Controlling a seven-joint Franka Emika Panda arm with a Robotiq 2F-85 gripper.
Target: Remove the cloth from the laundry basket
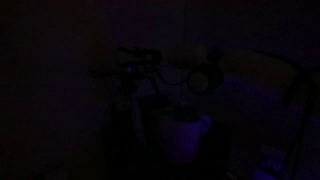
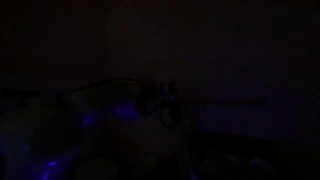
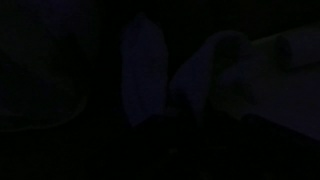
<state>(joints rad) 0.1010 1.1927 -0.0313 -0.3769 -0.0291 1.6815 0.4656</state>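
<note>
The room is almost black, so only dim outlines show. In an exterior view the laundry basket [image 1: 182, 136] shows as a pale bucket shape, wider at the rim and narrowing downward. It stands upright low in the middle of the scene, on a surface too dark to name. The robot arm [image 1: 140, 62] reaches in above it from the side, with a loop of cable [image 1: 175, 76] near its wrist. The gripper [image 1: 184, 102] seems to hang higher up and to the left of the basket in that view. I cannot tell whether its jaws are spread or closed, or whether anything is between them. In an exterior view from another spot the arm [image 2: 150, 96] is a faint dark curve, with a bluish glow [image 2: 90, 128] low beside it; I cannot pick out the basket there. The wrist view gives only two dim upright shapes and a paler patch [image 3: 282, 70] at one side, too murky to name. Whether a cloth lies in the basket cannot be seen.
</note>
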